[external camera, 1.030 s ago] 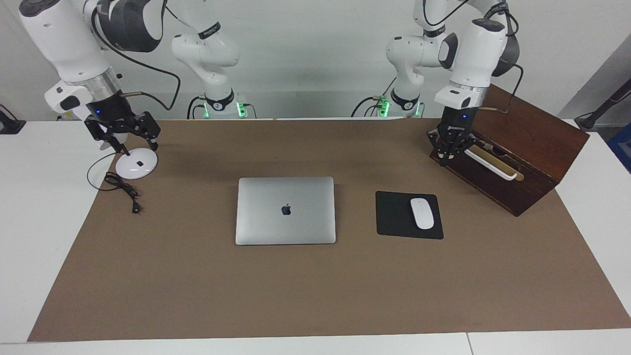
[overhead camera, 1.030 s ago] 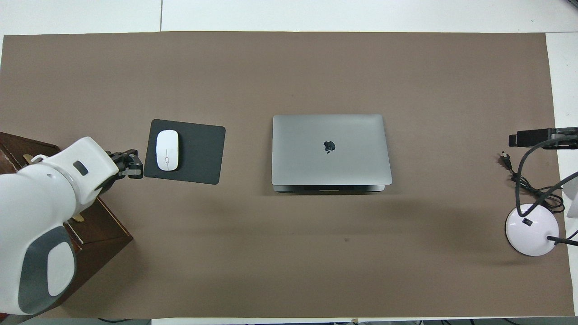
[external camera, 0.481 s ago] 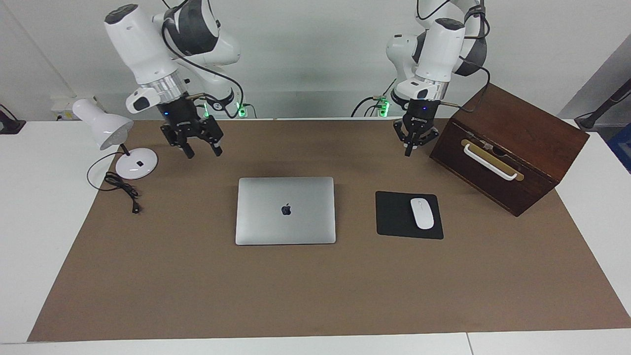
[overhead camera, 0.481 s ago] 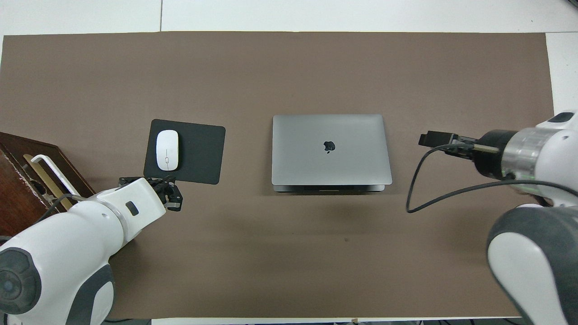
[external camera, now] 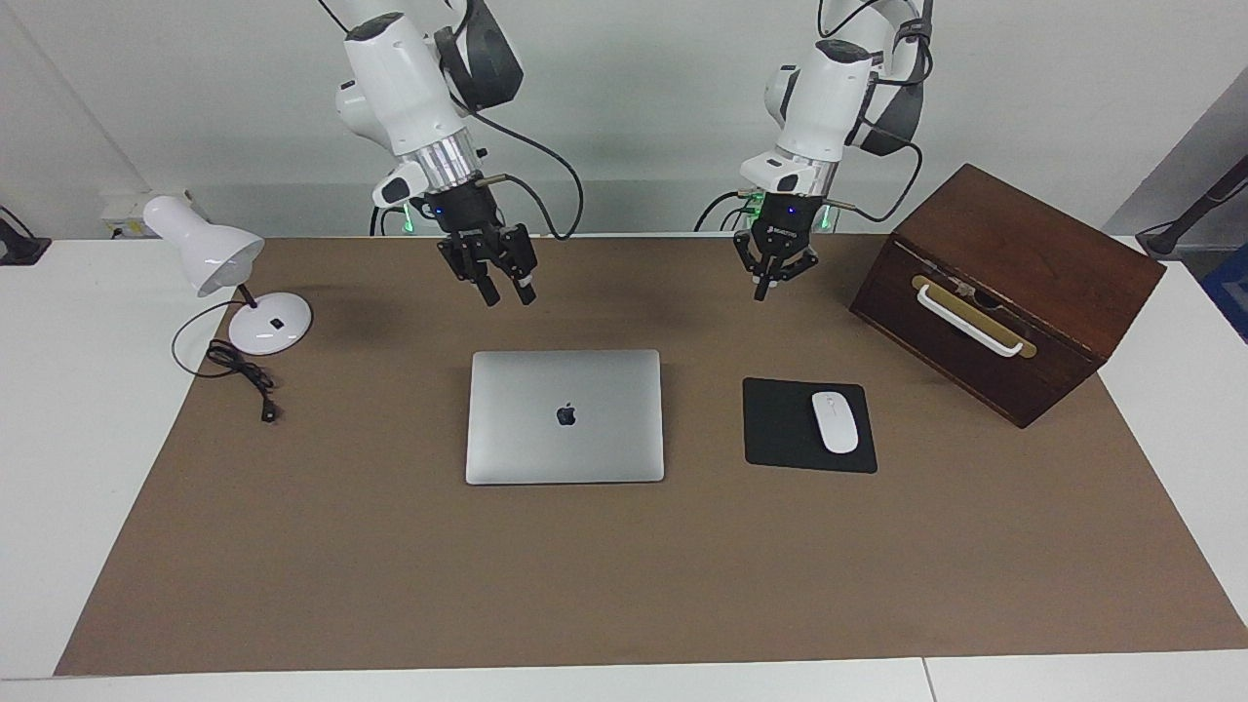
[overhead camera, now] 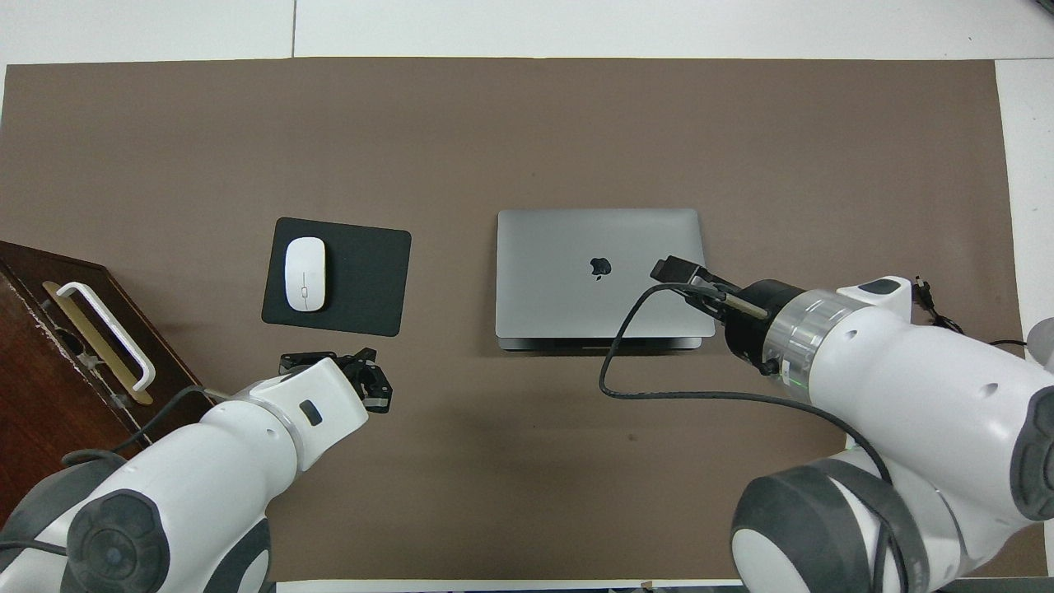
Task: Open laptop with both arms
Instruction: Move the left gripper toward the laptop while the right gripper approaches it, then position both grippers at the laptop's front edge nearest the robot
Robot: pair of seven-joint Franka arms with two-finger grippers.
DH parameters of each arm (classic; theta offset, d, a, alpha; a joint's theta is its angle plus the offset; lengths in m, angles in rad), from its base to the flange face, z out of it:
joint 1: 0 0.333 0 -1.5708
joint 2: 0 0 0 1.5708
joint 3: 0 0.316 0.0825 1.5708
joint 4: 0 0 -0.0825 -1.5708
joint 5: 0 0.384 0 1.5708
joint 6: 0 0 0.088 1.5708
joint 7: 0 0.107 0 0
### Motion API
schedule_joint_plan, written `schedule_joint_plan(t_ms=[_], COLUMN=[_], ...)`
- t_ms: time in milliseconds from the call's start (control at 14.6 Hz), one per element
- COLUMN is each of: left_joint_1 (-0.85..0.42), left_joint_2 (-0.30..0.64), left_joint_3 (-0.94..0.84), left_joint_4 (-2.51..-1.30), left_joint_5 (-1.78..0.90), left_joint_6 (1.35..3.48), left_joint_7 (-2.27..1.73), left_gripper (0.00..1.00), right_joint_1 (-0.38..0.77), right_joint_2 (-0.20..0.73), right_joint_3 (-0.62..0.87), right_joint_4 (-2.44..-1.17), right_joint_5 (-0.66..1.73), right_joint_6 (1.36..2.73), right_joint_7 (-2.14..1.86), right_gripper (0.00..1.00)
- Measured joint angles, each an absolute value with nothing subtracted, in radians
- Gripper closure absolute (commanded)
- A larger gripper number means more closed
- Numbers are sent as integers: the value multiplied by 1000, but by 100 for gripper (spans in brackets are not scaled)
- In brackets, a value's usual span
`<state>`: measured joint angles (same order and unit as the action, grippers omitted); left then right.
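Dark apple logo centred on the lid of the closed silver-grey laptop, the only sign legible, small pale lettering on the left claw too small to read, no other text, numbers or labels readable.

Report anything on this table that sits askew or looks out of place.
Only the dark wooden box with a white handle stands out: it sits tilted and skewed to the brown mat's edges. The closed silver-grey laptop and black square mouse pad lie flat.

high facing and overhead views, same table
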<state>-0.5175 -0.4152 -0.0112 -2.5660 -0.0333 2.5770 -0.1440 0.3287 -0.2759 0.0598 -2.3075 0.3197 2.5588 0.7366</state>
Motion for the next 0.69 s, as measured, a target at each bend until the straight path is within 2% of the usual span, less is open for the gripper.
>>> schedule_joint_plan(t_ms=[69,275,343,687], left_joint_1=[-535,-587,-605,-670], left_joint_2=[-410,-365,-338,-186], left_joint_3=[-12,-11,-11,-12], left_joint_4=[-2587,-2636,-2644,-2651], left_joint_5=[-33,-33,-33,-33], left_joint_6=[2616,2738,2784,2985], left_joint_7=[-167,-223,-238,-266], left_gripper=[100,100,100,100], right_joint_1=[343,415,446,590], right_joint_2=[-276,-269,-260,-193], right_joint_3=[59,58,58,59], right_joint_4=[-2322,-2384,-2404,-2432], right_joint_5=[352,488,544,836], right_joint_6=[2598,2777,2842,3071], right_joint_7=[764,810,819,823], right_gripper=[23,3,0,0])
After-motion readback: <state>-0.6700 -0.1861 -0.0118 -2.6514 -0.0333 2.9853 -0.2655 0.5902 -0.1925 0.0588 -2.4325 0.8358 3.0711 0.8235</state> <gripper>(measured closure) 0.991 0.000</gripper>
